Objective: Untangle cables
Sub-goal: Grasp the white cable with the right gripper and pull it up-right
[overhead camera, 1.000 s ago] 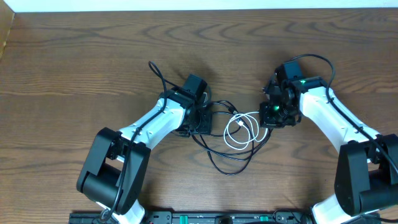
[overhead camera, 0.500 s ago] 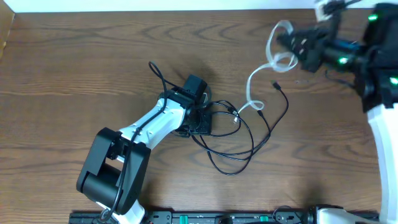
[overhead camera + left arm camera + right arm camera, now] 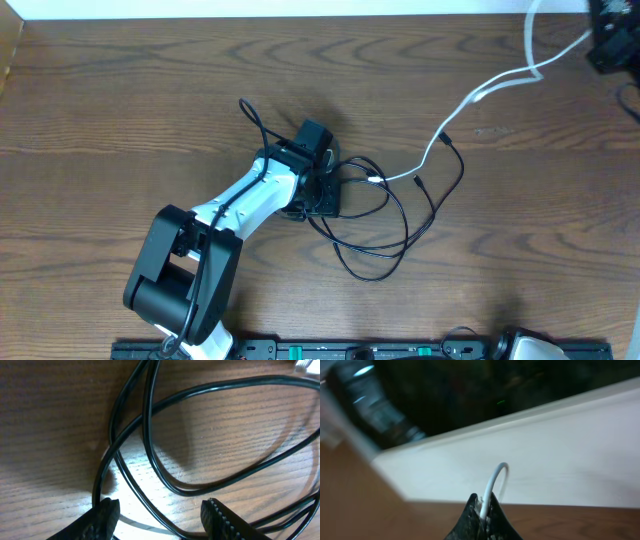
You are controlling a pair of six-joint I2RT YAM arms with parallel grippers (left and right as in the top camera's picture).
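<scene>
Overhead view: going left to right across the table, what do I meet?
left tool, open astride the tangle → black cable in loops → white cable running up and right → right tool, shut on the white cable at the far right edge.

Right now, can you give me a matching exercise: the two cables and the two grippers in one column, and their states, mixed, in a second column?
1. white cable
2. black cable
3. left gripper
4. right gripper

A. open, above black loops
B. stretched toward the far right corner
C. shut on a white strand
D. lying in loops on the table

Pairs: 1-B, 2-D, 3-A, 4-C
</scene>
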